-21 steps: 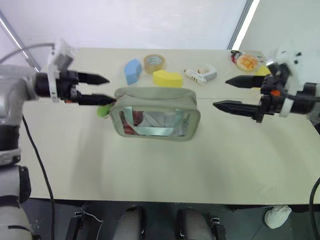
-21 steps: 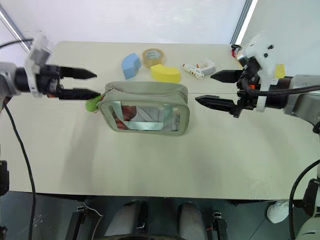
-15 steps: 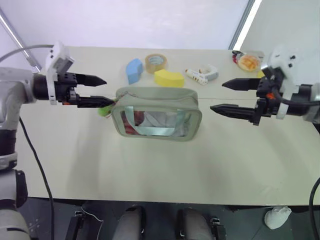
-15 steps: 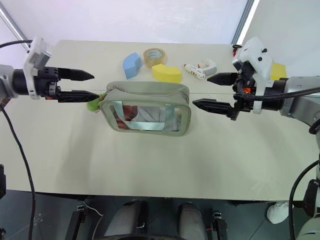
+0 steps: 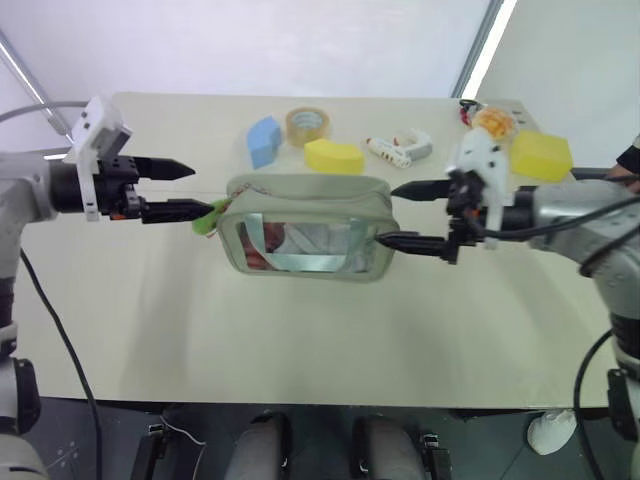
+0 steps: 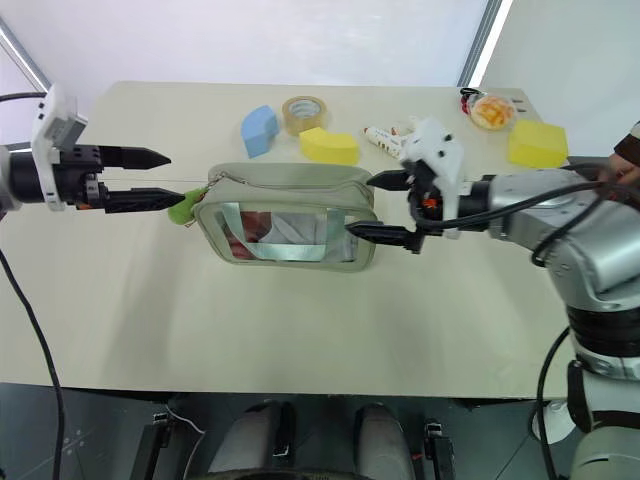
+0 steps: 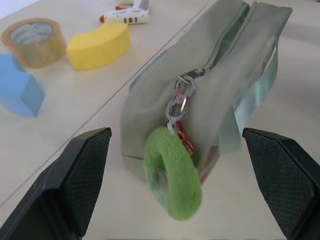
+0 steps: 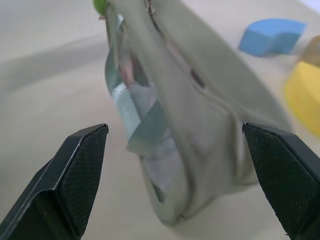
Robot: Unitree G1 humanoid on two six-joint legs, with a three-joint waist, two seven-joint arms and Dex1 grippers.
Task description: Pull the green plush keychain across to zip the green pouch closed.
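Sage-green fabric sits nearest you: the green pouch [image 5: 308, 226] stands on its long edge in the middle of the worktop [image 5: 300, 340], clear window facing you. Your right tool [image 5: 400, 215] has its fingers spread wide and bracketing the pouch's right end, one tip just beside the near corner, the other by the top edge; you cannot tell whether either tip touches the fabric. Your left tool [image 5: 190, 189] is also spread and holds nothing. Its lower finger points at the green plush keychain [image 7: 173, 174], which hangs from a small metal clip at the pouch's left end, just beside that fingertip.

In the left wrist view the zipper track looks parted along the top, so the pouch appears unzipped and no pulling has begun. This reads as the approach step.

Next, you likely need to close the right tool on the pouch's end to brace it, then ease the left tool forward around the plush loop, pinch it, and draw it along the top toward the right.

Farther back lie a yellow foam wedge [image 5: 335, 156], a blue foam block [image 5: 264, 140], and a tape roll [image 5: 308, 126].
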